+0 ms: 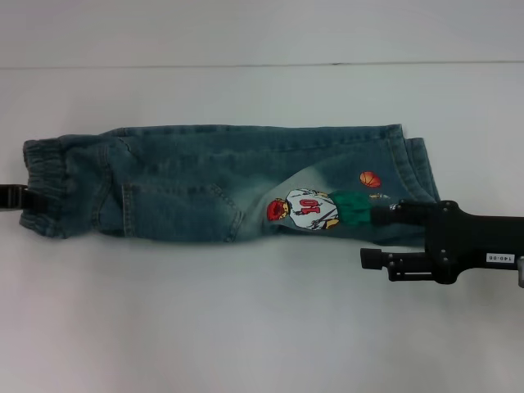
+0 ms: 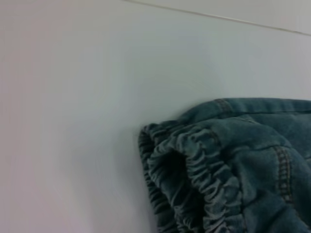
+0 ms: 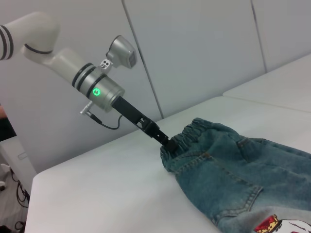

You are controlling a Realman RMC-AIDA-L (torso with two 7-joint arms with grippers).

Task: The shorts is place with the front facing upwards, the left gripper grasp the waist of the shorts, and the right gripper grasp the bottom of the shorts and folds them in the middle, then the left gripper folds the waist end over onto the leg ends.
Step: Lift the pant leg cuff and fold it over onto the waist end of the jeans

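- Head view: the blue denim shorts with the cartoon basketball-player print (image 1: 221,184) lie on the white tabletop (image 1: 246,327), already doubled lengthwise, long axis running from 9 to 3 o'clock. The puckered elastic waist of the shorts (image 1: 45,184) sits at the 9 o'clock end and the straight leg ends (image 1: 413,180) at the 3 o'clock end. The plain black left gripper (image 1: 29,198) meets the waistband at its outer edge; the pictures do not show whether it is pinching the cloth. The white-labelled black right gripper (image 1: 381,237) hovers at the leg ends, one finger over the print's green part, the other over bare tabletop just beside the hem, so it stands spread and holds nothing.
- Left wrist view: only the gathered waist (image 2: 194,184) shows, its opening facing the camera; no fingers are visible.
- Right wrist view: the left gripper (image 3: 167,144) touches the waistband (image 3: 199,133) edge.
- Judgement: the waist must travel toward 3 o'clock onto the leg ends, and the left arm is the nearer one.
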